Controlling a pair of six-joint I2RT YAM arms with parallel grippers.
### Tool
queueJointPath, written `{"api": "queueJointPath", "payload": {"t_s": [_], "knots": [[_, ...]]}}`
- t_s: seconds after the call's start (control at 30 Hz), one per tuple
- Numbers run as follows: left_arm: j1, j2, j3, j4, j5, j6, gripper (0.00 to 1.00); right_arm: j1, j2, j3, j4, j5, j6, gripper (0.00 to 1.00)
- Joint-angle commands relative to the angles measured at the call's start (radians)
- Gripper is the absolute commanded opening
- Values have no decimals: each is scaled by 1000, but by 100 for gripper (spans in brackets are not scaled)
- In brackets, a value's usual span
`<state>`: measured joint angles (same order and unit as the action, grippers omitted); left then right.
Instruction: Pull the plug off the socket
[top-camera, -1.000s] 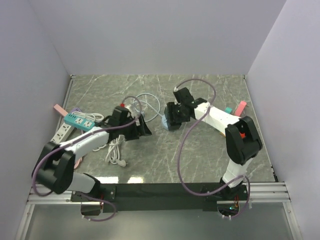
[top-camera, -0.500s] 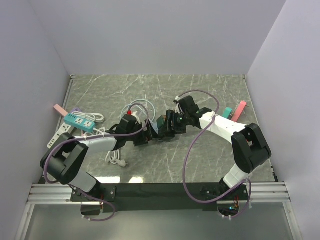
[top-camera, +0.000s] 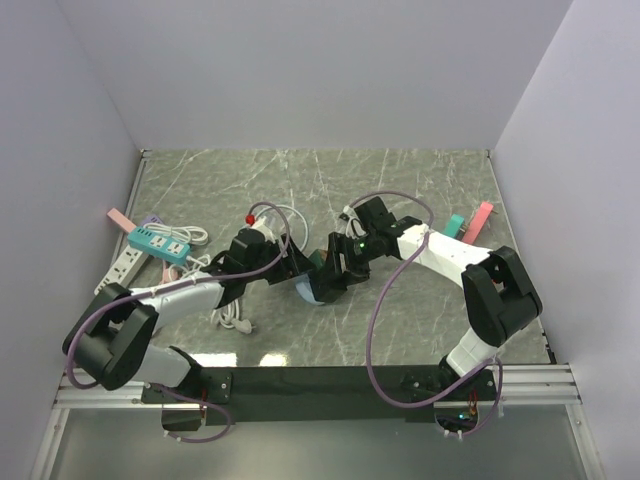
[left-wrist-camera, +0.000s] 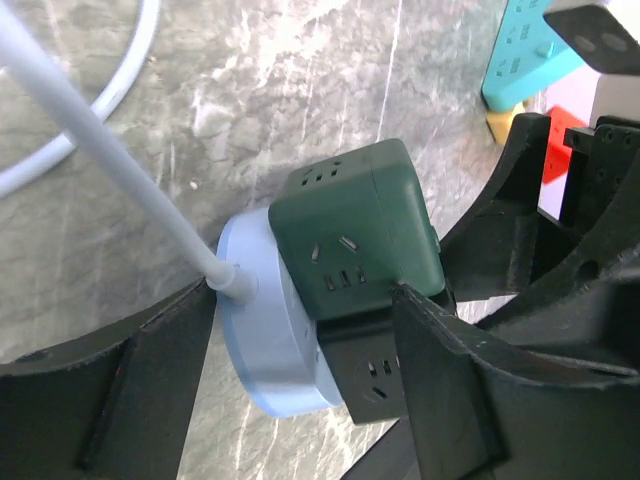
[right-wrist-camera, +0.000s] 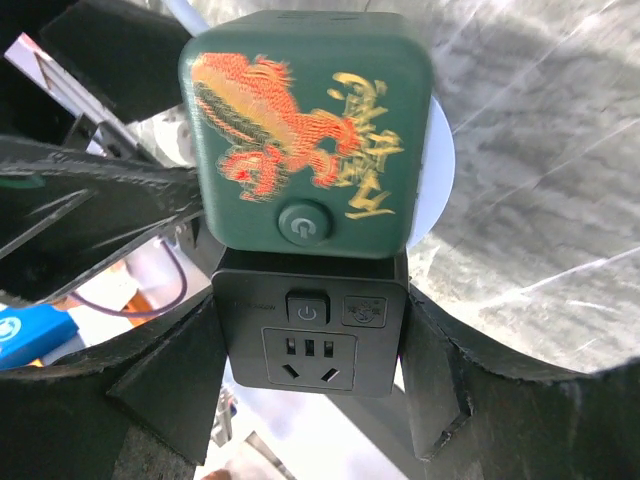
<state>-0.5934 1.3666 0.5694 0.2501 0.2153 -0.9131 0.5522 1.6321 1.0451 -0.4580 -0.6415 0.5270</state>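
Mid-table, right gripper (right-wrist-camera: 312, 332) is clamped on a black square socket block (right-wrist-camera: 308, 368), with a dark green cube socket (right-wrist-camera: 305, 140) stacked on it. A pale blue round plug (left-wrist-camera: 268, 345) sits seated in the cube's side. Left gripper (left-wrist-camera: 305, 295) jaws stand apart, straddling the plug. White cord (left-wrist-camera: 110, 160) obstructs; teal power strip (top-camera: 160, 242) far left.

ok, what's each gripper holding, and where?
Right gripper holds the black socket block by its two sides. Left gripper straddles the blue plug; grip cannot be told.

Matt plastic: dark green cube socket (right-wrist-camera: 305, 150), black socket block (right-wrist-camera: 310, 350); smooth plastic pale-blue round plug (left-wrist-camera: 262, 345); faintly glossy grey marbled tabletop (left-wrist-camera: 300, 80).
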Motion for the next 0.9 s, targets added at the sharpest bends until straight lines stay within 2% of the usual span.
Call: {"api": "queueJointPath", "payload": {"t_s": [0.0, 0.23, 0.33, 0.43, 0.47, 0.5, 0.53, 0.57, 0.87], "knots": [[-8, 29, 49, 35, 79, 45, 74, 5, -43, 35, 31, -116, 11, 0], [-39, -3, 15, 49, 119, 42, 72, 2, -46, 49, 90, -127, 77, 0], [-43, -6, -16, 83, 145, 19, 67, 2, -43, 50, 116, -152, 99, 0], [-55, 8, -13, 107, 162, 6, 49, 2, -41, 53, 128, -164, 113, 0], [-59, 14, -8, 109, 168, 3, 34, 3, -40, 55, 130, -164, 114, 0], [-60, 19, -3, 109, 173, 3, 26, 3, -40, 55, 131, -165, 119, 0], [-65, 28, 6, 109, 176, 0, 10, 0, -38, 55, 131, -162, 120, 0], [-66, 29, 7, 107, 173, -1, 2, 2, -37, 53, 136, -164, 122, 0], [-66, 14, 32, 6, 101, 43, 1, 2, -48, 55, 127, -130, 125, 0]]}}
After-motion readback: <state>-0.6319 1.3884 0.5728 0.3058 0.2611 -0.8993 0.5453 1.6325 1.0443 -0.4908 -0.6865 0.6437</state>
